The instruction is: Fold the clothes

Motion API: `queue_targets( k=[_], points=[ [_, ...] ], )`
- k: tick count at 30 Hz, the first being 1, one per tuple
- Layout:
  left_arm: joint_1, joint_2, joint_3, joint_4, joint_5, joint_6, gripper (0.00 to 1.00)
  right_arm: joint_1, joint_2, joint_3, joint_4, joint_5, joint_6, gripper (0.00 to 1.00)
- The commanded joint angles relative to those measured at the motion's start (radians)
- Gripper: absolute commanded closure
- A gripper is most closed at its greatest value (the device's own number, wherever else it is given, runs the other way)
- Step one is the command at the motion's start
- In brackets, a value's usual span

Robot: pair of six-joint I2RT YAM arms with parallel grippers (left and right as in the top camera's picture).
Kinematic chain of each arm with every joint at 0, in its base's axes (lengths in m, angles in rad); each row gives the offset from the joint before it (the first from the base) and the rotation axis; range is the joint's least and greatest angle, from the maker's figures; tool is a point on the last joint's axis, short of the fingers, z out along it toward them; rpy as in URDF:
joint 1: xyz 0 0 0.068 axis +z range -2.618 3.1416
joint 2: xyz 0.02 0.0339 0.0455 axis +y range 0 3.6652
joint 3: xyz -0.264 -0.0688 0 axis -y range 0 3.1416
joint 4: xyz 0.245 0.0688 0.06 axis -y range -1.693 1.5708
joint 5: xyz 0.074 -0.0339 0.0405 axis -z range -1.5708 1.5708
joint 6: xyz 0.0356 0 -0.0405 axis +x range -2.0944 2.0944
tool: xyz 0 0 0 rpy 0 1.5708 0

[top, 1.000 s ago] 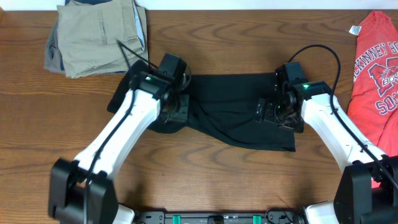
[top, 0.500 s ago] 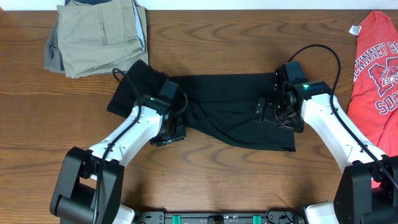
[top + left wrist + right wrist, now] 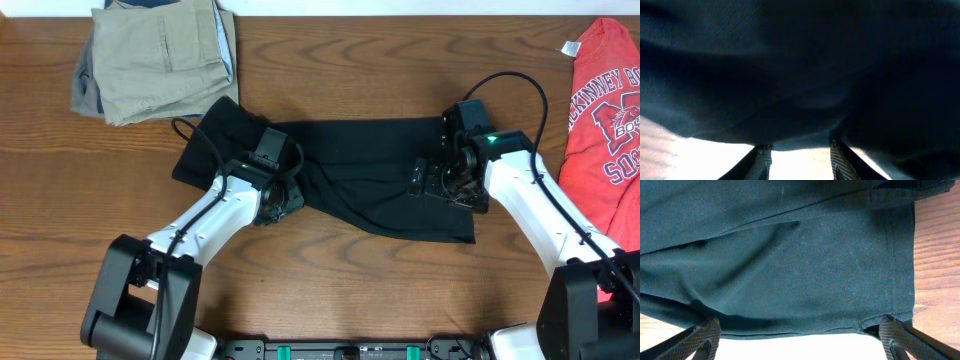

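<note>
The black T-shirt (image 3: 370, 170) lies spread across the middle of the table, its left sleeve (image 3: 208, 135) flat and its lower edge rumpled. My left gripper (image 3: 278, 203) sits low at the shirt's front left edge. In the left wrist view dark fabric (image 3: 800, 65) fills the frame down to the fingertips (image 3: 763, 156). The left gripper (image 3: 801, 152) stands partly open, with bare table showing in the gap. My right gripper (image 3: 425, 180) is above the shirt's right part, wide open (image 3: 802, 340). The shirt's hem (image 3: 790, 330) runs just beyond its fingertips (image 3: 704, 339).
Folded khaki trousers (image 3: 155, 60) lie at the back left corner. A red T-shirt with white lettering (image 3: 605, 110) lies at the right edge. Bare wooden table (image 3: 330, 290) stretches in front of the black shirt.
My left arm has come away from the left sleeve toward the front, leaving the sleeve uncovered, then edged slightly back. The right arm has not moved.
</note>
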Motion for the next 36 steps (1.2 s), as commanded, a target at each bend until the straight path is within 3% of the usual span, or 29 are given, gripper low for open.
queue_targets(
  k=[1, 11, 18, 22, 29, 36],
  points=[
    [0.004, 0.046, -0.006, 0.020, -0.009, -0.041, 0.60, 0.008, 0.005, -0.001, -0.003, 0.010, -0.008, 0.01],
    [0.004, 0.111, -0.006, 0.040, -0.035, -0.047, 0.61, 0.008, 0.005, -0.001, -0.004, 0.010, -0.016, 0.01],
    [0.004, 0.093, -0.003, -0.039, -0.035, -0.018, 0.87, 0.008, 0.005, -0.001, -0.003, 0.010, -0.016, 0.01],
    [0.004, 0.080, -0.002, -0.060, -0.035, -0.008, 0.94, 0.008, 0.005, -0.001, -0.003, 0.010, -0.015, 0.01],
    [0.004, 0.076, -0.001, -0.088, -0.035, 0.018, 0.94, 0.008, 0.005, -0.001, -0.004, 0.010, -0.016, 0.01],
    [0.004, -0.008, 0.022, -0.218, -0.035, 0.061, 0.94, 0.008, 0.005, -0.001, -0.004, 0.010, -0.016, 0.01]
  ],
)
